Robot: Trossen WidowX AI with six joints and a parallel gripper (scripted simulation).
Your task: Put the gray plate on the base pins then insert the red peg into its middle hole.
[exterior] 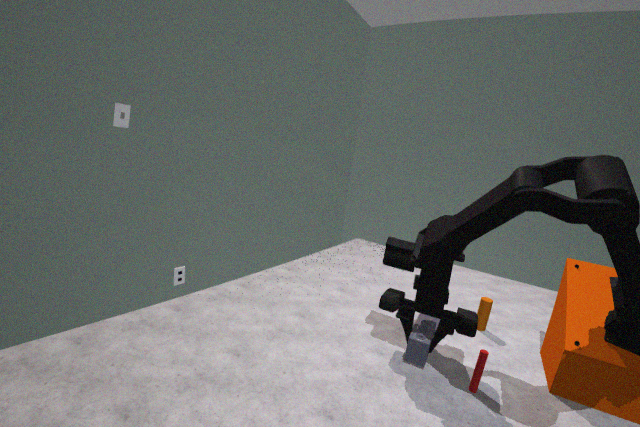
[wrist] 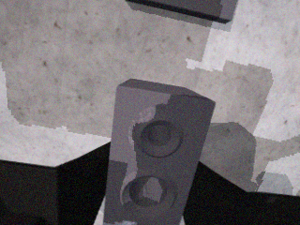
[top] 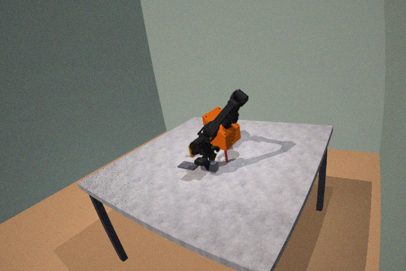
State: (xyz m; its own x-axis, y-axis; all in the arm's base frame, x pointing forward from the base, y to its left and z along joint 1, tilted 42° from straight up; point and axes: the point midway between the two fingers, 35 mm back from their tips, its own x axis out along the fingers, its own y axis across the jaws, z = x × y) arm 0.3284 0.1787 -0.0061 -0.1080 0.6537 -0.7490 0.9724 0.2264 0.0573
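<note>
The gray plate (top: 214, 166) (exterior: 416, 353) (wrist: 126, 127) is a thick oblong block with round holes. Two holes show in the wrist view; the rest is cut off at the lower edge. My gripper (exterior: 421, 342) (wrist: 147, 148) is shut on it, one finger on each long side, and the plate appears low at the table. The base (top: 186, 165) is a flat gray piece beside the plate; its edge shows at the top of the wrist view (wrist: 187, 7). Its pins are too small to make out. The red peg (top: 226, 155) (exterior: 478, 371) stands upright on the table, apart from the gripper.
An orange cylinder (top: 191, 151) (exterior: 484, 314) stands behind the gripper in the exterior view. The large orange block (top: 226, 140) (exterior: 589, 298) is the arm's foot, beyond the red peg. The arm's shadow falls across the table (top: 229, 202) (exterior: 206, 350).
</note>
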